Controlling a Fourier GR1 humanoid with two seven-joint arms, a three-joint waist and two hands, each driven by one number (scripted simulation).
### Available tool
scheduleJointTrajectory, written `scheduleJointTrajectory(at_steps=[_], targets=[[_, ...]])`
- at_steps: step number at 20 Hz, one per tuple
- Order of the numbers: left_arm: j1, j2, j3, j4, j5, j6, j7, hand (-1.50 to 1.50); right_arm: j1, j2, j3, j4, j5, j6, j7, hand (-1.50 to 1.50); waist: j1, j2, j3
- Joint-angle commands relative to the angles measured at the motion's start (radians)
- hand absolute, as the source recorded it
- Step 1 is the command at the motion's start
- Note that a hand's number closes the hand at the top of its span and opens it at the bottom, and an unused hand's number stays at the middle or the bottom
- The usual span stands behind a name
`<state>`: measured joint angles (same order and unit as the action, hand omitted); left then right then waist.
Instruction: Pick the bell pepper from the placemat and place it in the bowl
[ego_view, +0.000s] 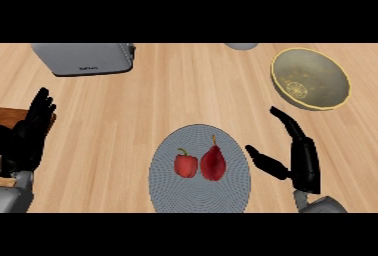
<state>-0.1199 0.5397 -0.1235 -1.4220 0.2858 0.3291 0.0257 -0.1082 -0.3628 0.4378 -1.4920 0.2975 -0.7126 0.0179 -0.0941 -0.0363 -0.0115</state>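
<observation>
Bell pepper (186, 165) on placemat (171, 192); bowl (310, 78) far right behind it.

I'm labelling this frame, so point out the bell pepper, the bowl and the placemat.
bell pepper (185, 166), head view, middle of its red body
bowl (337, 69), head view, right side of its yellow rim
placemat (199, 197), head view, bare grey part below the produce

One marking noted: small dark lettering on the grey appliance (85, 58), far left. It cannot be read. No other text found.

Small red bell pepper (186, 165) on grey placemat (166, 190); yellow-rimmed bowl (310, 79) apart.
</observation>
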Motion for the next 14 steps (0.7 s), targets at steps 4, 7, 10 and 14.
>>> scheduleJointTrajectory(at_steps=[4,7,10,14], targets=[[0.040,-0.028,-0.015,-0.059,-0.014,0.027,-0.013,0.00,0.312,0.111,0.210,-0.093,0.394,-0.296,0.118,-1.50,0.025,0.011,0.004],[0.004,0.016,0.003,-0.073,-0.003,-0.008,0.021,0.00,0.426,0.170,0.237,-0.162,0.562,-0.321,0.231,-1.50,0.030,0.019,0.004],[-0.001,0.018,0.014,-0.075,0.006,-0.020,0.025,0.00,0.506,0.219,0.229,-0.290,0.752,-0.227,0.347,-1.50,0.046,0.026,0.003],[0.025,-0.001,-0.008,-0.105,0.000,-0.033,0.014,0.00,0.519,0.308,0.209,-0.439,0.996,0.023,0.507,-1.50,0.073,0.031,0.005]])
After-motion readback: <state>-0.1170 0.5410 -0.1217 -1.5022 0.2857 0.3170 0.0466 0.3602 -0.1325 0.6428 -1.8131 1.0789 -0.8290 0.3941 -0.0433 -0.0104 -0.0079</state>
